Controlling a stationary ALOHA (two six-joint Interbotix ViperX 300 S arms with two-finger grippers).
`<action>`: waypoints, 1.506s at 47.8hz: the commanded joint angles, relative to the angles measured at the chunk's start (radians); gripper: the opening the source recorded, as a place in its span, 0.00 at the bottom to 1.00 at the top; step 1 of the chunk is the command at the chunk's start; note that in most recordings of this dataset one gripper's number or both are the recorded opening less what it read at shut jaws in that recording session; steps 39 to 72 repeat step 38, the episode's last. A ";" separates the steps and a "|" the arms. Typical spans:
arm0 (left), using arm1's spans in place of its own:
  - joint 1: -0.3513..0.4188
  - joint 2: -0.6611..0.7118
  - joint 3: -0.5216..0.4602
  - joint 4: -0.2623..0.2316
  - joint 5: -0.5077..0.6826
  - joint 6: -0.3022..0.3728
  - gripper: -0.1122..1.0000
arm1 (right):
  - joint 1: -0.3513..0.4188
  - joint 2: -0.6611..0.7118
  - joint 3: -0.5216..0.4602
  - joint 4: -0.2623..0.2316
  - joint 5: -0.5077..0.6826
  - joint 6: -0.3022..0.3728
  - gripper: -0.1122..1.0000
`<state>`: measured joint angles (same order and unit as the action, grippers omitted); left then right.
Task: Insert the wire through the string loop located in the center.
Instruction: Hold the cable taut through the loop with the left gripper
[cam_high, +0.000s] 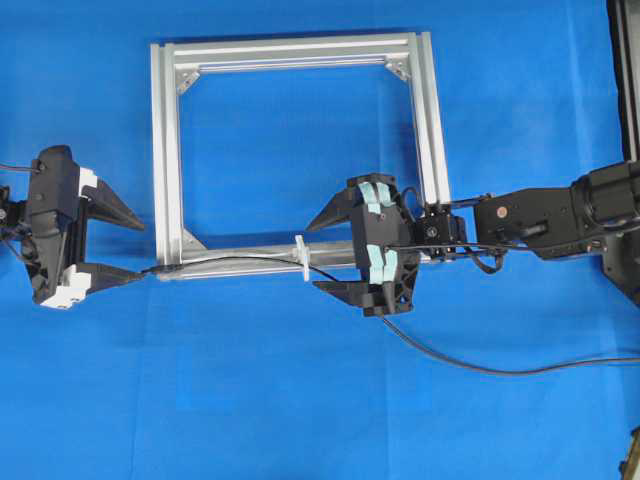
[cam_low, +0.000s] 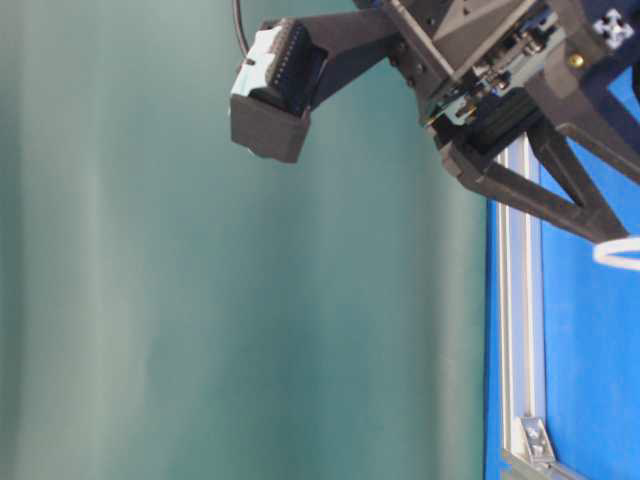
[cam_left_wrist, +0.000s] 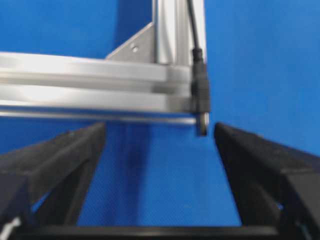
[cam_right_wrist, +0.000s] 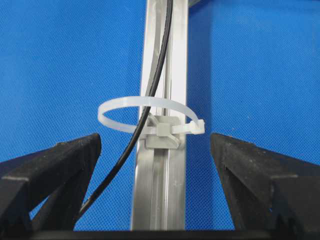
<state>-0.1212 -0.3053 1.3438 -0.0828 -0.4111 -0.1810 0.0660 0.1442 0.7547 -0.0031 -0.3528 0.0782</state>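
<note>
The wire (cam_high: 235, 260) passes through the string loop (cam_high: 301, 260) and lies along the near bar of the silver frame (cam_high: 167, 150), held by neither arm. The left end effector (cam_high: 130, 250) stands wide open just off the frame's near-left corner, its two fingers spread. In the left wrist view the wire's dark plug (cam_left_wrist: 200, 92) with its silvery tip rests against the end of the bar, between the fingertips (cam_left_wrist: 75, 150) but touching neither. The right end effector (cam_high: 325, 255) is also spread wide, straddling the same bar just to the right of the loop. In its wrist view the white loop (cam_right_wrist: 150, 117) stands on the bar between the open fingers, and the black wire (cam_right_wrist: 150, 107) runs down the bar, through the loop and off towards the lower left. Behind the right end effector the wire trails in a long curve across the blue counter (cam_high: 300, 400) to the right edge of the overhead view.
</note>
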 joint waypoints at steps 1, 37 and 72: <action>0.006 -0.011 -0.005 -0.002 0.000 0.002 0.91 | 0.003 -0.034 -0.011 -0.002 -0.005 0.002 0.97; 0.006 -0.121 -0.083 0.003 0.074 0.046 0.91 | 0.003 -0.213 -0.002 -0.002 0.129 -0.002 0.97; 0.008 -0.126 -0.086 0.005 0.075 0.048 0.90 | 0.002 -0.221 0.000 -0.002 0.135 -0.002 0.97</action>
